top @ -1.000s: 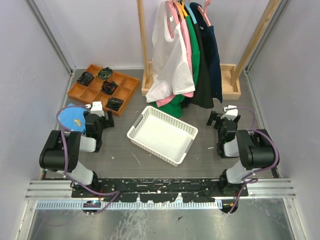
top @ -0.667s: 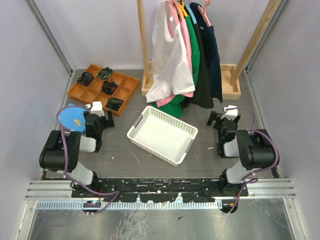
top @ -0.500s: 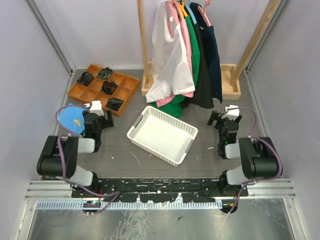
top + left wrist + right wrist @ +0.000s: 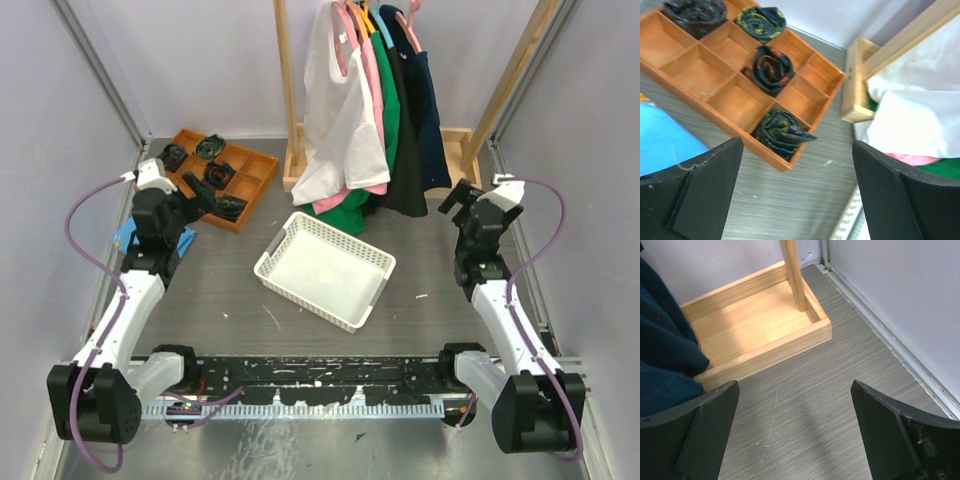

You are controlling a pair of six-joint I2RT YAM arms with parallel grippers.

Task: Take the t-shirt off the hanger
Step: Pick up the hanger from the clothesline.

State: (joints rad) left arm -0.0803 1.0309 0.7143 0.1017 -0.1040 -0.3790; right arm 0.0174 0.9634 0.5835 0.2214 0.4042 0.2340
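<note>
From above, the left gripper [image 4: 193,203] is at about nine o'clock from the white t-shirt [image 4: 340,130], over the near corner of the wooden tray [image 4: 252,172]. The right gripper [image 4: 458,197] is at about three o'clock from the row of clothes. Both have the jaws wide apart and hold nothing. The white t-shirt hangs on a pink hanger [image 4: 344,48] at the left end of the row on the rack [image 4: 287,90], touching the pink shirt beside it, with the basket [image 4: 372,262] at six o'clock below. In the left wrist view the fingers [image 4: 705,195] frame bare floor and the tray, and the white cloth shows at two o'clock, well apart from them. In the right wrist view the fingers [image 4: 700,435] also close on nothing. Only a navy shirt [image 4: 665,355] appears at nine o'clock, and the white t-shirt is not visible there. I judge that this is the approach step, with nothing grasped yet. The next move calls for one gripper to reach the white cloth near its shoulder, and probably for the other to steady the hanger.
</note>
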